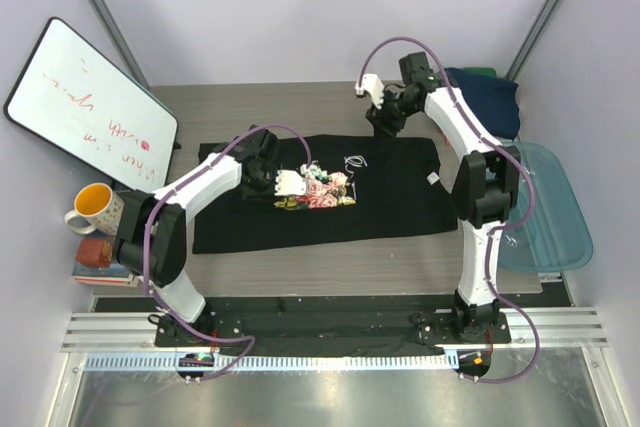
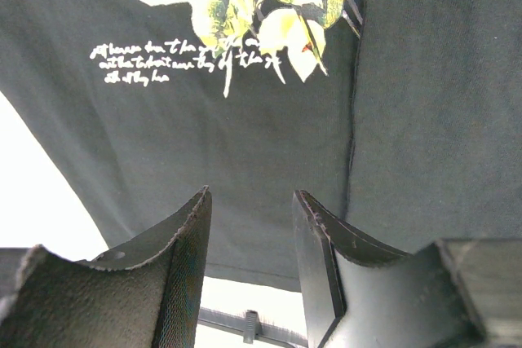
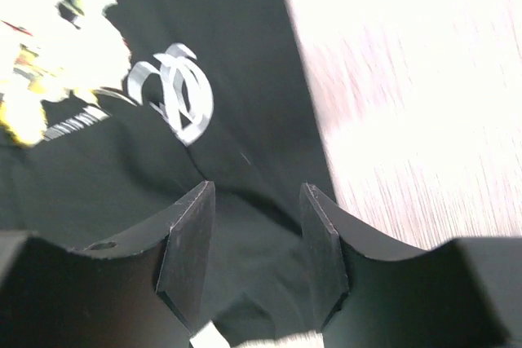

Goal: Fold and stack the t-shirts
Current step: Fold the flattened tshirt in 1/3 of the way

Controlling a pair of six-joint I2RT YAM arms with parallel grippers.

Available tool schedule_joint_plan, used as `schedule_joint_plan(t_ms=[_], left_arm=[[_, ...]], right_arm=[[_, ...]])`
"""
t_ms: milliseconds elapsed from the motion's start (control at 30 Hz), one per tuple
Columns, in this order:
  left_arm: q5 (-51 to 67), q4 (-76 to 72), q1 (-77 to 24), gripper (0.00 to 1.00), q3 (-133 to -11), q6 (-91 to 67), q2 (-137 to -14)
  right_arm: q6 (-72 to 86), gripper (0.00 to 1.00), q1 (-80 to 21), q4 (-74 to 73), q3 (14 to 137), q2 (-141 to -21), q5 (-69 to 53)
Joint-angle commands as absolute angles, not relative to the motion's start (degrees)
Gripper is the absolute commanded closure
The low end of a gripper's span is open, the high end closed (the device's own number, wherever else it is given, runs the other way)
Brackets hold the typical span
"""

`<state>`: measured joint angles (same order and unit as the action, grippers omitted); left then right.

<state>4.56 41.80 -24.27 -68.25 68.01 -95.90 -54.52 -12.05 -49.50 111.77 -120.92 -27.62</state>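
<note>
A black t-shirt [image 1: 400, 197] with a rose print lies spread flat on the table. My left gripper [image 1: 262, 162] hovers over its left part, jaws open and empty; its wrist view shows the shirt [image 2: 424, 120], the white lettering [image 2: 175, 56] and the shirt's edge between the fingers [image 2: 183, 266]. My right gripper [image 1: 383, 127] is over the shirt's far edge near the collar, jaws open with black cloth [image 3: 245, 226] between them, not pinched. A navy t-shirt [image 1: 490, 97] lies folded at the far right, a green one [image 1: 480, 72] peeking out behind it.
A translucent blue tub [image 1: 550, 212] stands at the right edge. A whiteboard [image 1: 85, 102] leans at the far left. A yellow mug [image 1: 92, 207] and a stack of books [image 1: 100, 259] sit on the left. Bare wooden table [image 3: 424, 95] lies beyond the shirt's edge.
</note>
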Motion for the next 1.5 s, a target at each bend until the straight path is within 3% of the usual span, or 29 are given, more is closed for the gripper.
schedule_joint_plan(t_ms=[0, 967, 1067, 1233, 1267, 1467], left_arm=[[5.5, 40.8, -24.5, 0.55, -70.2, 68.4, -96.1], [5.3, 40.5, -24.4, 0.55, -68.6, 68.4, -94.5], [5.3, 40.5, -24.4, 0.55, -68.3, 68.5, -94.3], [5.4, 40.4, -24.4, 0.55, -68.2, 68.4, -94.4], [5.4, 40.3, -24.4, 0.55, -68.3, 68.4, -94.4], [5.7, 40.2, -24.4, 0.55, -68.5, 68.7, -94.8]], right_arm=[[-56.1, 0.49, -15.0, -59.9, 117.5, -126.5, -35.8], [-60.6, 0.50, -19.9, -61.9, 120.6, -136.5, -35.2], [-60.3, 0.59, -19.9, -61.3, 120.9, -137.0, -34.6], [-60.0, 0.88, -20.2, -60.8, 121.0, -137.1, -34.3], [-60.0, 0.97, -20.4, -60.8, 121.1, -136.9, -34.3], [-60.7, 0.99, -20.7, -60.7, 121.5, -135.4, -34.4]])
